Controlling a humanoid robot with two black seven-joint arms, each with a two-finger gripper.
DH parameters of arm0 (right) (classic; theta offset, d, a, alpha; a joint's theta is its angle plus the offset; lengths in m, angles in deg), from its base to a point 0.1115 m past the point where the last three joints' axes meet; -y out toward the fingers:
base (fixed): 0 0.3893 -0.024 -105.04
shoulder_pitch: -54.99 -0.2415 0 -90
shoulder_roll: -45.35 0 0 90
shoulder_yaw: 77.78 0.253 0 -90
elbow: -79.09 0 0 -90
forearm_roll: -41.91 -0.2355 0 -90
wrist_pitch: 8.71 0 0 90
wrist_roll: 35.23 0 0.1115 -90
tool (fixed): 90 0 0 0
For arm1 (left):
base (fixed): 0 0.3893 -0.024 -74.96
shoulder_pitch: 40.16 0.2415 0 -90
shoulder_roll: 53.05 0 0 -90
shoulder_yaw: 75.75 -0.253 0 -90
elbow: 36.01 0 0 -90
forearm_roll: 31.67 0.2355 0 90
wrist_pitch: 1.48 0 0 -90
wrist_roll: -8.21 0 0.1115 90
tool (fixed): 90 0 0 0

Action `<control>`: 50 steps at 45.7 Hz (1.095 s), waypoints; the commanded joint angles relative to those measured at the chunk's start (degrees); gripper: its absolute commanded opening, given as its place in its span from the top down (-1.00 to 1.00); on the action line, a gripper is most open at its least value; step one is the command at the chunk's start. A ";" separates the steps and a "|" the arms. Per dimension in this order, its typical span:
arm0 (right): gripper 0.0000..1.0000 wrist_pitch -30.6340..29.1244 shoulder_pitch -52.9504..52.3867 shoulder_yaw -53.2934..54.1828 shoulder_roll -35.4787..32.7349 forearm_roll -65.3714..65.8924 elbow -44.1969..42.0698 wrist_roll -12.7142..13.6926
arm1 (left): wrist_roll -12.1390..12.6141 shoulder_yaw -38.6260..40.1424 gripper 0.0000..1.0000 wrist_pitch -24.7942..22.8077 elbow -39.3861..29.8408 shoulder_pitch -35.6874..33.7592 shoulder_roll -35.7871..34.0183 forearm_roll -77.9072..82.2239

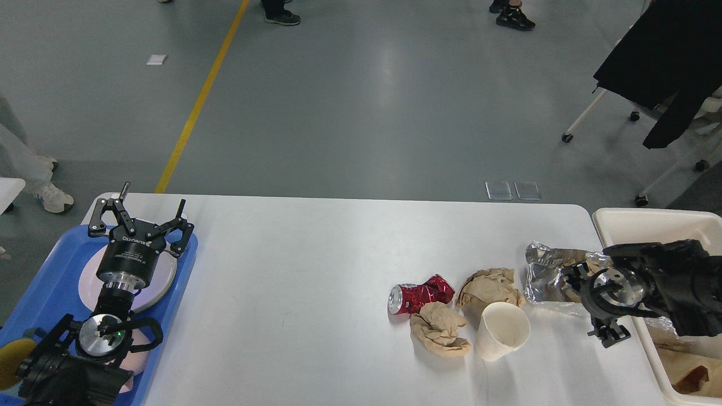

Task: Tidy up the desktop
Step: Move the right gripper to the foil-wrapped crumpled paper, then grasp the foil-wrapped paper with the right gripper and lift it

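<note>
Low at the right edge, the right gripper [584, 304] hangs over the foil bag [544, 270]; whether its fingers grip cannot be told. Outward, the desktop [316, 265] spreads white. Over the blue tray [45, 276], the left gripper [144, 217] is spread apart.

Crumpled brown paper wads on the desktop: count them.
3. One in front of the red can, one behind the paper cup, one on the foil bag, partly hidden by the right gripper.

Right pincer [584, 299] hides foil's [541, 270] crumple
</note>
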 commanded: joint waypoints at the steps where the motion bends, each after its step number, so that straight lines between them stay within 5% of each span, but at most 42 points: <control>1: -0.93 0.00 0.70 0.29 0.41 -0.02 -0.05 0.04 | 0.00 -0.06 -0.94 0.01 0.00 -0.02 0.00 0.01; 10: -0.58 0.26 1.58 0.64 0.33 0.07 -0.40 0.04 | -0.09 0.02 -0.93 0.01 0.00 -0.02 0.00 0.01; 21: 0.38 0.35 2.02 1.26 0.24 0.25 -0.66 0.04 | 0.00 0.02 -0.93 0.01 0.00 -0.02 0.00 0.01; 31: 0.97 0.26 2.10 1.79 0.15 0.42 -0.57 0.30 | -0.09 0.02 -0.93 0.01 0.00 -0.02 0.00 0.01; 50: 1.00 1.05 1.22 1.96 -0.02 0.51 -0.13 0.92 | 0.00 0.02 -0.93 0.01 0.00 -0.02 0.00 0.01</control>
